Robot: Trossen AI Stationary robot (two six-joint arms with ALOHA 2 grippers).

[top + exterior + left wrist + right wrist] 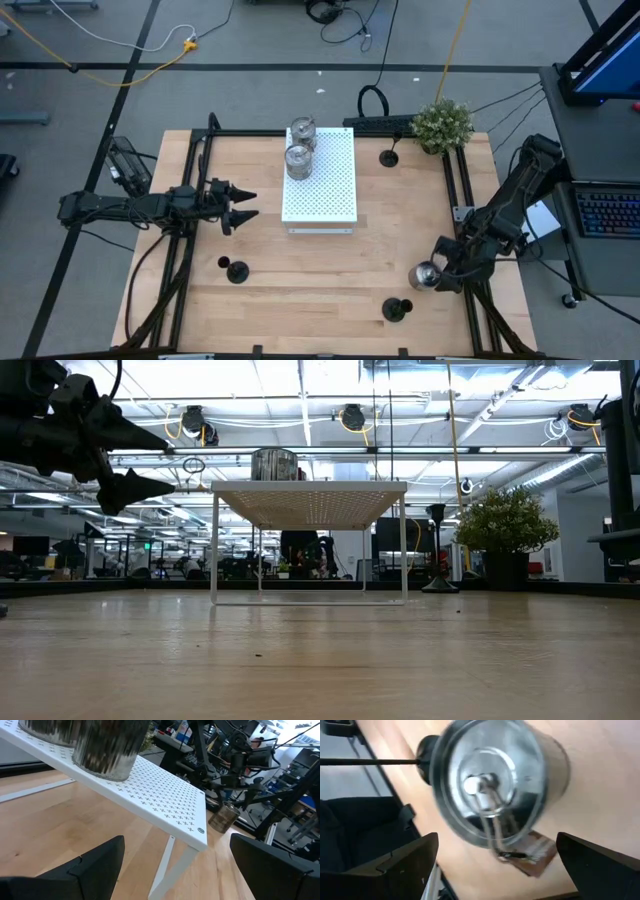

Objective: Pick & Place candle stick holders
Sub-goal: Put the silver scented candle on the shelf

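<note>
- Down at the right near corner of the wooden surface [330, 270]: one shiny silver squat metal candle stick holder [424, 276], standing right in front of the right claw [446, 270], between its spread fingers or just short of them; contact not clear from above.
- Seen through the right wrist camera: same silver holder [495, 780] viewed into its open mouth, centred between the two dark fingers [402, 865], with a small brown tag [530, 852] hanging beside it.
- Right claw: released, jaws wide, gripping nothing.
- Up on the white perforated rectangular board [325, 185]: two more shiny silver holders, one [303, 131] at the far end, the other [298, 161] just nearer, close together.
- Left claw [240, 203]: raised above the surface, just left of the white board, jaws parted, empty, touching nothing.
- Scattered on the bare wood: three black holders with round bases and thin stems, one [389, 157] near the green bushy plant [442, 124], one [237, 270] toward the left near side, one [396, 309] by the near edge, close to the right claw's silver holder.
- Hard to make out: silver holder in the right wrist view blurred; in the low view only one silver holder [274, 464] plain atop the board, the right claw out of that picture; left wrist view cuts off the tops of the two holders on the board.
</note>
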